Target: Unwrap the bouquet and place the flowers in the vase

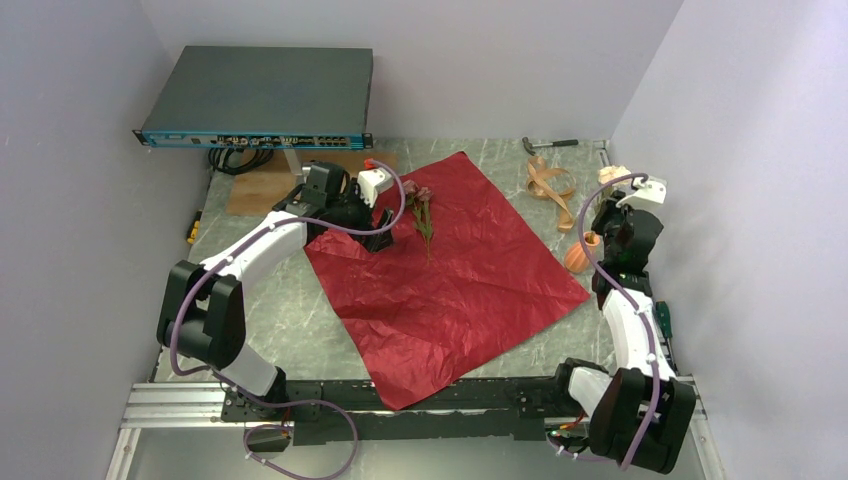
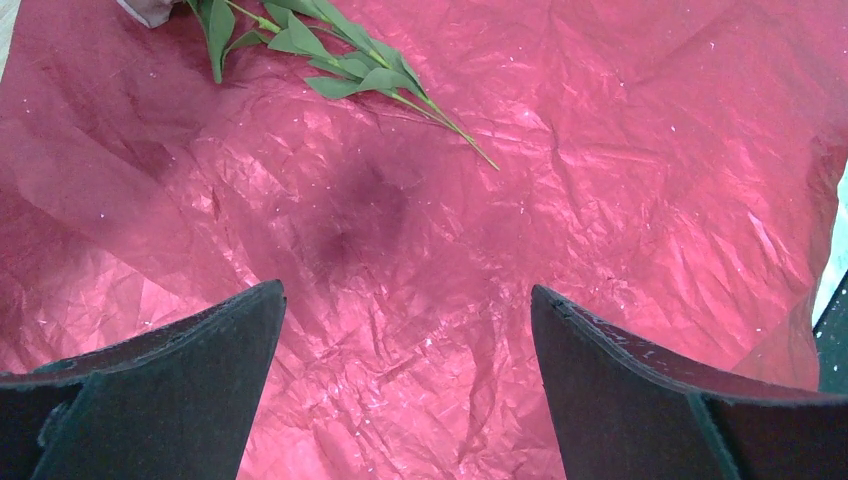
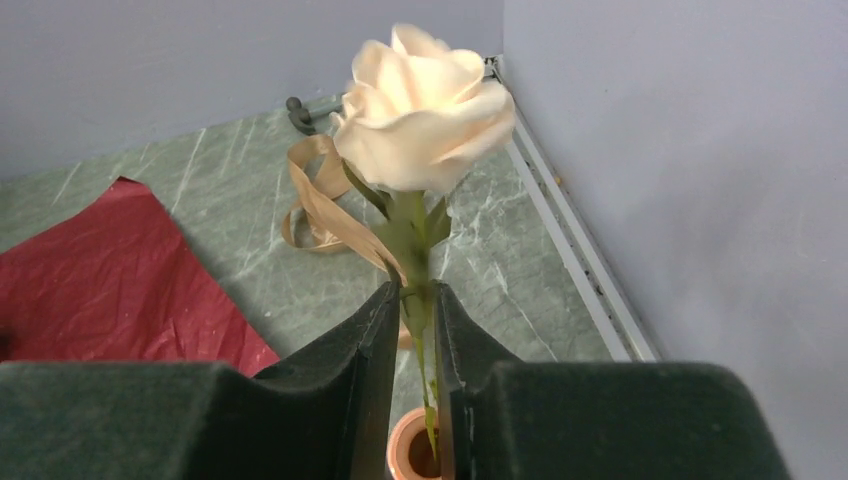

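Observation:
The dark red wrapping paper [image 1: 450, 280] [image 2: 560, 200] lies spread flat on the table, unwrapped. A few flowers [image 1: 422, 208] rest on its far part, their green stems [image 2: 360, 70] showing in the left wrist view. My left gripper [image 1: 383, 238] [image 2: 407, 292] hovers open over bare paper just left of them, holding nothing. A cream rose [image 3: 425, 105] [image 1: 612, 176] stands upright over the orange vase [image 1: 578, 255] [image 3: 405, 455], its stem tip reaching into the vase mouth. My right gripper [image 3: 417, 290] [image 1: 607, 218] surrounds the stem, jaws parted by a narrow gap.
A loose tan ribbon [image 1: 550, 185] [image 3: 320, 200] lies beyond the vase. A grey network switch [image 1: 260, 95] and brown board [image 1: 262, 188] sit at the back left. A small hammer-like tool [image 1: 550, 144] lies at the back. The right wall stands close to the vase.

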`<state>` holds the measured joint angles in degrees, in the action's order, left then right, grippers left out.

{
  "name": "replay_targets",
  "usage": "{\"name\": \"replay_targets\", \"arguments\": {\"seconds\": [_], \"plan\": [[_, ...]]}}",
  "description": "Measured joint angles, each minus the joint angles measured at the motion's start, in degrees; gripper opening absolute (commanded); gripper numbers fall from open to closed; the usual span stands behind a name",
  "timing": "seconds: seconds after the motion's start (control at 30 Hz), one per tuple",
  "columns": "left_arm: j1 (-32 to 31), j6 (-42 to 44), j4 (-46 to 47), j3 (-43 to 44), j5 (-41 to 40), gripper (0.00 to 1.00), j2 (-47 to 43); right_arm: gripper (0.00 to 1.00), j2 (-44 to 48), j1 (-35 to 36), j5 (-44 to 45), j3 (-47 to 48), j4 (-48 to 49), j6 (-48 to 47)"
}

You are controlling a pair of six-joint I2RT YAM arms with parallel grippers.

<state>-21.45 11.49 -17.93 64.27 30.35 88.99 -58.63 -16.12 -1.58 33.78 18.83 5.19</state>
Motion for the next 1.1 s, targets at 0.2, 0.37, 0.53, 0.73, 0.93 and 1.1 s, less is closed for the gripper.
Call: {"name": "replay_targets", "arguments": {"seconds": [0.2, 0.37, 0.53, 0.73, 0.93, 1.1], "plan": [[0.0, 0.0, 0.1, 0.0, 0.0, 0.99, 0.0, 0.49, 3.3, -0.1, -0.2, 0.0, -4.2, 1.2], [0.0, 0.0, 0.1, 0.0, 0.0, 0.99, 0.0, 0.71, 3.7, -2.6, -2.7, 3.8, -10.9, 2.1], [0.0, 0.0, 0.0, 0.0, 0.3, 0.99, 0.0, 0.84, 0.0, -7.9, -11.4, 18.0, -21.9, 2.8], [0.0, 0.0, 0.1, 0.0, 1.2, 0.99, 0.0, 0.85, -11.7, -11.0, -22.3, 41.8, -34.4, 0.2], [0.0, -0.2, 0.7, 0.0, 1.6, 0.99, 0.1, 0.88, -21.5, -11.1, -27.6, 50.6, -40.5, -2.1], [0.0, -0.1, 0.8, 0.0, 1.6, 0.99, 0.1, 0.85, -31.7, -11.1, -30.0, 55.3, -44.5, -2.7]]}}
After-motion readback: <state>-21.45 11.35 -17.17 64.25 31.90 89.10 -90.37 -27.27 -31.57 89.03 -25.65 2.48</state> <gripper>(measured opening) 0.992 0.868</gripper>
